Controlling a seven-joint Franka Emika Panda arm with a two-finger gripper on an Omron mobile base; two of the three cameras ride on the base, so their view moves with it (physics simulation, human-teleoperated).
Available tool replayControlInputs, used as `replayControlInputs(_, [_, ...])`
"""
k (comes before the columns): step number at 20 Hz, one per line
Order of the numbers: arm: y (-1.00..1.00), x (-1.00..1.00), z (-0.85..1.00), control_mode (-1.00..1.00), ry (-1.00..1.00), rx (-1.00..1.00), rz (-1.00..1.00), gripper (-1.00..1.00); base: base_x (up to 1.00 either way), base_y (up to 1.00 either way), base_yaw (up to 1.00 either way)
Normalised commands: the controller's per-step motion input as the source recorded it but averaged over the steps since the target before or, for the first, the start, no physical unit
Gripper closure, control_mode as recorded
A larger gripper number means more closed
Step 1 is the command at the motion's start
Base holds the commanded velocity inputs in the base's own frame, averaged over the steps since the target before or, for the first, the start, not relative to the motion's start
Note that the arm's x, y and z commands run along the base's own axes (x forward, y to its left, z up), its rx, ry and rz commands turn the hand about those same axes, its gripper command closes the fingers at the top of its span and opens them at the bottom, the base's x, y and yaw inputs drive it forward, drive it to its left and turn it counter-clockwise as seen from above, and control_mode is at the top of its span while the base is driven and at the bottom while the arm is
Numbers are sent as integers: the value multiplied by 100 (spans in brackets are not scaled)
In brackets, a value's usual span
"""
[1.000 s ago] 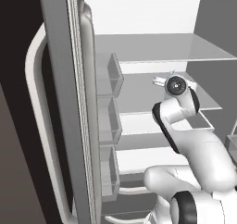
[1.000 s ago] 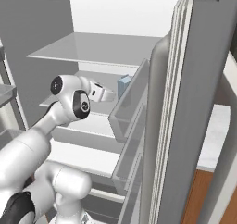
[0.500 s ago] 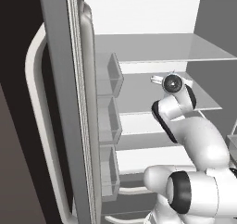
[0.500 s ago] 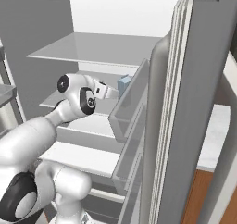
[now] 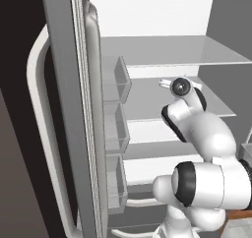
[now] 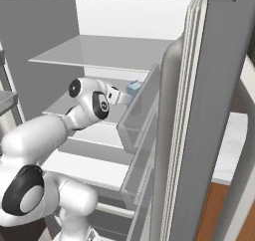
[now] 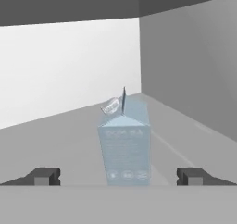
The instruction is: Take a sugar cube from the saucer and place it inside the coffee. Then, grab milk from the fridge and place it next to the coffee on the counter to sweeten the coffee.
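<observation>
Milk carton [image 7: 124, 146] carried a faint line of print across its front panel and small marks near the base; too blurred to read. No other text was legible anywhere.

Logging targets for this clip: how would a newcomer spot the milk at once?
Look inside the open dark grey fridge, on a middle grey, see-through shelf toward the back corner. There stands the pale blue-grey, gable-topped milk carton, upright, centred between the open tool tips; nothing else sits on that shelf.
</observation>
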Motion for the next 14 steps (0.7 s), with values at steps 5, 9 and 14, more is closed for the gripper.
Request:
replayControlInputs(5, [-10,21,-42,-100,0,-6,0,-100,0,0,0])
replayControlInputs(9, [-14,17,-35,-100,0,-4,0,-100,0,0,0])
replayControlInputs(14, [-6,18,-14,-100,0,-1,0,-100,0,0,0])
